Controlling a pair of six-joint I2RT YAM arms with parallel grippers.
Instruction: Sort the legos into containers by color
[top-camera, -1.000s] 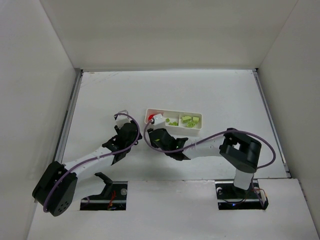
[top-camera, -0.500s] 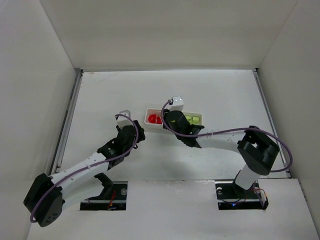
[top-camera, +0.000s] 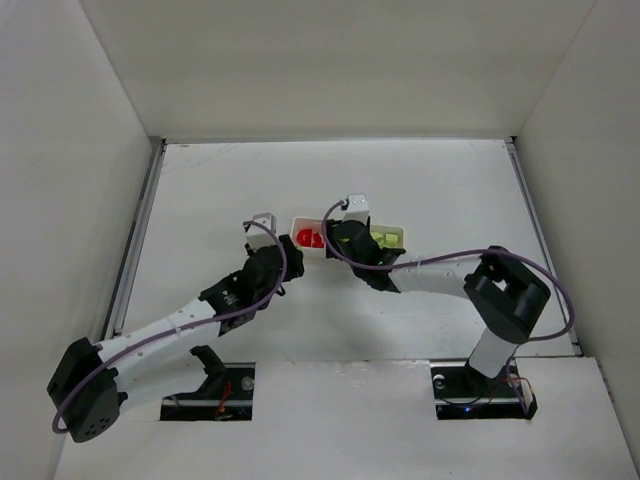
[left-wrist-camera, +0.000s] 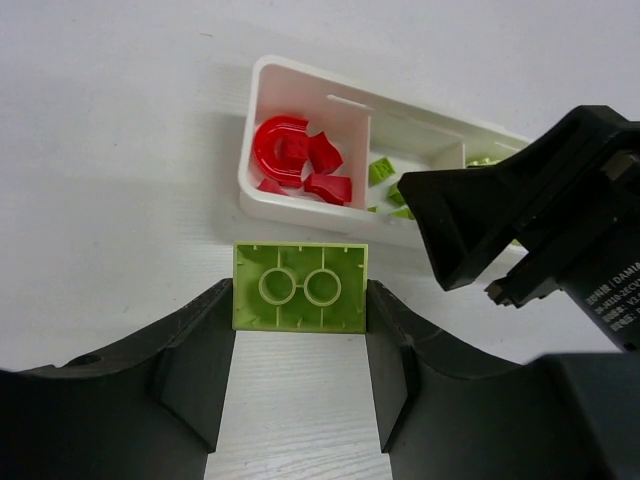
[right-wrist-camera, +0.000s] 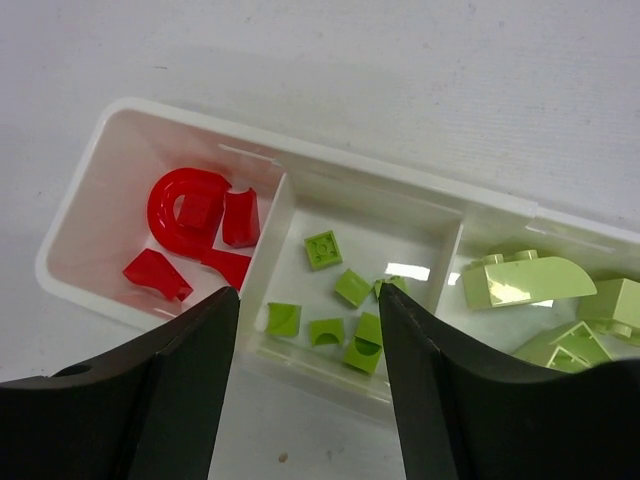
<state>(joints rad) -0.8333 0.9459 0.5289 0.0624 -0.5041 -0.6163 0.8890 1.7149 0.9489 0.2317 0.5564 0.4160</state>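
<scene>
1. The lime-green brick (left-wrist-camera: 300, 287) is pinched end to end in the left jaws, over the desk (left-wrist-camera: 100, 150) just short of the white tray (left-wrist-camera: 290, 212).
2. Its long axis runs jaw to jaw, roughly parallel to the tray's near wall. Its hollow underside faces the wrist camera.
3. In the last second my left arm has carried it closer. The right jaws have moved from the red end to the middle compartment (right-wrist-camera: 390, 235) and now stand spread and empty.
4. I judge a small green piece was just released there. The red pieces (right-wrist-camera: 195, 225) lie dead ahead, so this brick must go further right.
</scene>
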